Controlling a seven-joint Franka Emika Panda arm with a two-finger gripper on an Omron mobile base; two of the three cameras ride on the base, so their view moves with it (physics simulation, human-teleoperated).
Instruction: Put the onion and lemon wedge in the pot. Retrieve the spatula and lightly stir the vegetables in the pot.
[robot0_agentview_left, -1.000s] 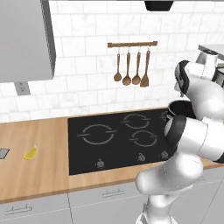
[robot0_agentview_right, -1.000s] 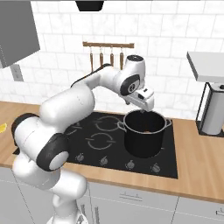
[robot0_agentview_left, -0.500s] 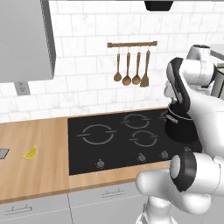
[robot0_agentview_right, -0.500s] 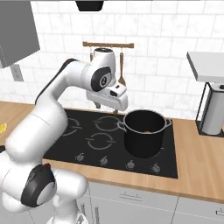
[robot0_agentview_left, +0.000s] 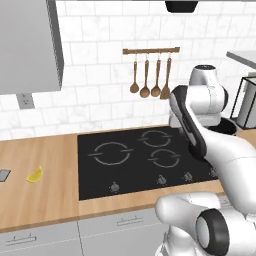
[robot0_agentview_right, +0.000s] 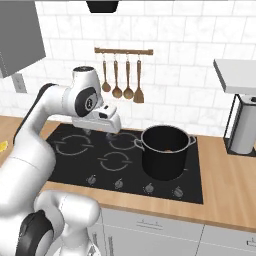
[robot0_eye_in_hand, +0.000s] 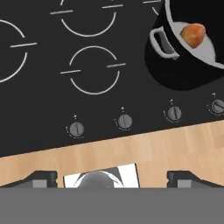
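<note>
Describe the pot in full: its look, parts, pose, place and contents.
The pot is black, round and deep, with a thin rim and two small side handles, and looks like dark metal. It stands upright on the right side of the black cooktop, behind the front row of knobs. Its inside floor is grey, and the reddish-brown onion lies on it. No lid is on it, and the gripper is clear of it.

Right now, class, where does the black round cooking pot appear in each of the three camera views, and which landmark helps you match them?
Left base view: black round cooking pot at the right edge, mostly behind the white arm.
Right base view: right of centre on the black hob.
Hand view: upper right corner, a reddish-brown onion inside.
Shared landmark: the hob's row of knobs.
</note>
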